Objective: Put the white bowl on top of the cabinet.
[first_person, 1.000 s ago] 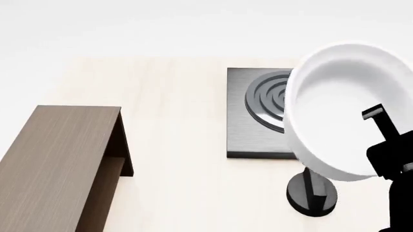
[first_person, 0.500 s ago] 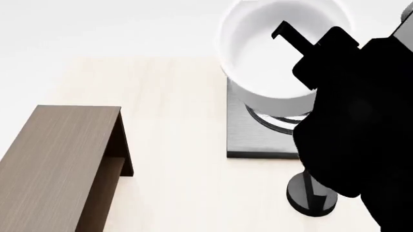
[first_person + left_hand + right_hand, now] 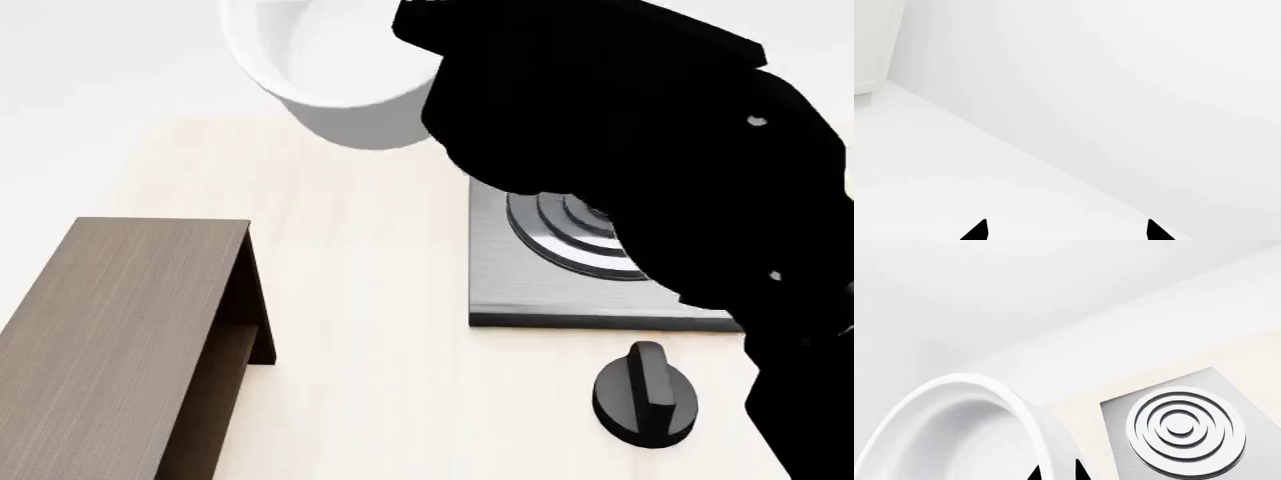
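Head view: the white bowl (image 3: 334,75), earlier at the right over the stove plate (image 3: 534,290), now sits in the upper centre-left, carried toward the cabinet (image 3: 120,330) at lower left. Right gripper (image 3: 1055,471) fingers are clamped on its wall; the rim tilts toward the camera. Left gripper (image 3: 1066,231) fingers stand apart, empty.

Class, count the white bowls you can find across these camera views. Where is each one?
1. The white bowl is held in the air beyond the table's far edge, by the right gripper. The arm's bulk may hide more.
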You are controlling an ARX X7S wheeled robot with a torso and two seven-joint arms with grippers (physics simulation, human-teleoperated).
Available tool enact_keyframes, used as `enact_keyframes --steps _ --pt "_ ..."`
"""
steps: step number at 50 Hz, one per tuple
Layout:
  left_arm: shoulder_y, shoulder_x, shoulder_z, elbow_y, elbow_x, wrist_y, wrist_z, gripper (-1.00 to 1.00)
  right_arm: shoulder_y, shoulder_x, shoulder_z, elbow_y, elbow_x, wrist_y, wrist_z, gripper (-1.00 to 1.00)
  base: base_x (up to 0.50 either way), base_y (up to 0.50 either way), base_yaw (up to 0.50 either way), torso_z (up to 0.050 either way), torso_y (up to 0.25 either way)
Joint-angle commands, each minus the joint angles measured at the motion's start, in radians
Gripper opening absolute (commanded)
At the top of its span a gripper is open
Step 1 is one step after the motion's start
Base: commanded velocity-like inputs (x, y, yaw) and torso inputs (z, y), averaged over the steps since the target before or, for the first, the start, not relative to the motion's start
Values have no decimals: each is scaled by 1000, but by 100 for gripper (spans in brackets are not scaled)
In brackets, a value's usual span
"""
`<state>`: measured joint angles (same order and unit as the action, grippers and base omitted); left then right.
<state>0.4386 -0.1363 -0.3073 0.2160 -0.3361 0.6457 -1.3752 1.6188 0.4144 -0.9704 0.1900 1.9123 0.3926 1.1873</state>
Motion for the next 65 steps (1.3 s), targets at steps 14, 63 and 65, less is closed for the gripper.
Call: enact_keyframes --steps 14,63,65 --pt "-5 6 -1 -10 -5 9 36 100 105 -204 -21 244 22 137 -339 -100 0 0 0 0 1" --pt "0 5 -4 -9 -15 18 37 100 -48 -399 -51 450 88 101 -628 -100 0 0 0 0 1" --pt "1 6 -4 -9 -15 18 37 100 -52 -405 -63 459 88 95 -640 -100 0 0 0 0 0"
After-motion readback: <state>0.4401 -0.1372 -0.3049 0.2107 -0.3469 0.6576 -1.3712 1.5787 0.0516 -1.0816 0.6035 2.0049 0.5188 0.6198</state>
